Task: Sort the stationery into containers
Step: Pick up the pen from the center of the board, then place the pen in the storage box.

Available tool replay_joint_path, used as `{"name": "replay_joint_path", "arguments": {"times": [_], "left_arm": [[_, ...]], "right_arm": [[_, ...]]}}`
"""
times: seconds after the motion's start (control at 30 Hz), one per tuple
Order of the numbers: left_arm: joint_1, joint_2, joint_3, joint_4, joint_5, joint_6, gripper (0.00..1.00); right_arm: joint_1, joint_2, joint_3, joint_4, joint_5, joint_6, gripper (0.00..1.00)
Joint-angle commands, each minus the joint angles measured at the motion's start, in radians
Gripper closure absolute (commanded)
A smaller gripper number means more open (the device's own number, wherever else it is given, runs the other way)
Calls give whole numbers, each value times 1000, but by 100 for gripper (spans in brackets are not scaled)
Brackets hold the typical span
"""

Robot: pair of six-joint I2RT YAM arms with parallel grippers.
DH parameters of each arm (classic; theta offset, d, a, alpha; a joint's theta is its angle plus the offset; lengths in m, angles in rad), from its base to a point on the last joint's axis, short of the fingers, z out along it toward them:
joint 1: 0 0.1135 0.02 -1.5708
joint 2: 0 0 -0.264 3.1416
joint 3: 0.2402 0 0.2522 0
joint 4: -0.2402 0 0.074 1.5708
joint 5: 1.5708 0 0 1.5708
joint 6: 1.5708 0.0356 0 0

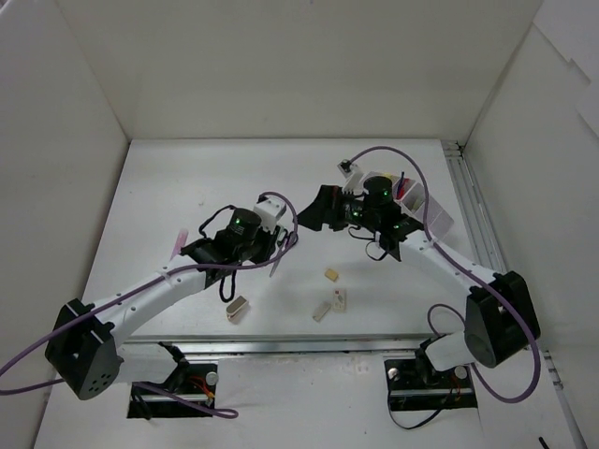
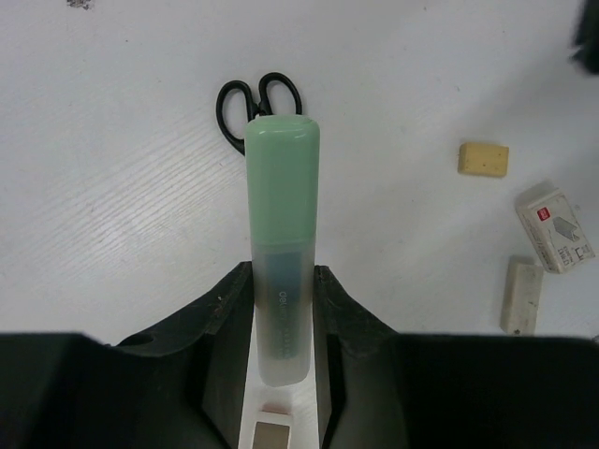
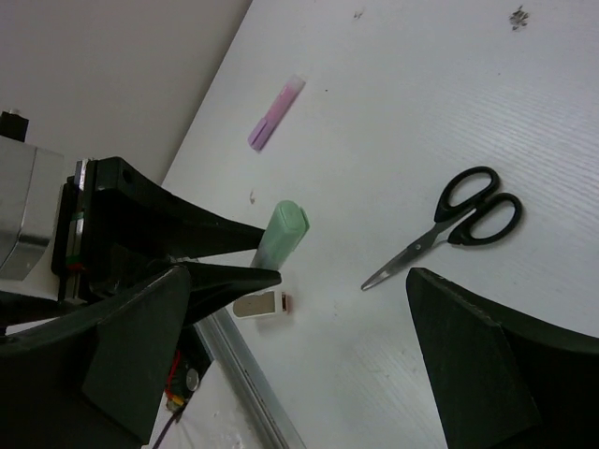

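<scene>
Left hand [image 2: 281, 281] is clamped on the pale-green marker [image 2: 281, 206], gripping its clear lower end, with the cap pointing at the scissors [image 2: 259, 101] lying on the counter [image 2: 112, 206]. My right hand [image 3: 298, 281] hangs spread wide, holding nothing, near those scissors.

Pink marker [image 1: 178, 243] — beside left arm [image 1: 150, 290]

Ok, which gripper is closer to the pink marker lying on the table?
Left. The left gripper, shut on the green marker, is a short way from the pink marker; the open right gripper hangs farther off, by the scissors.
</scene>
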Motion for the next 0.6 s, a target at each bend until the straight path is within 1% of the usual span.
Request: {"name": "replay_joint_path", "arguments": {"times": [0.0,0.17,0.2,0.27,0.3,0.37,0.4,0.47,0.5,0.57], "left_arm": [[-29,-33,46,64,13,43,100],[-48,-31,58,71,3,42,100],[-48,-28,63,71,-2,40,100],[-48,-22,74,65,-7,42,100],[-48,-22,77,67,-7,43,100],[-48,-22,84,73,-7,49,100],[-48,-22,84,78,-7,51,100],[-48,-21,86,88,-7,54,100],[-48,-19,88,90,-7,56,100],[-48,-13,92,96,-7,59,100]], "right_arm": [[37,35,37,182,-47,79,2],[64,100,77,196,-33,109,6],[74,121,80,196,-36,109,8],[82,141,84,196,-36,112,11],[90,158,89,196,-36,118,18],[94,174,94,196,-34,122,27],[102,180,101,196,-36,122,36],[111,194,107,196,-43,126,49],[113,198,114,196,-45,126,57],[113,198,117,196,-53,122,62]]}}
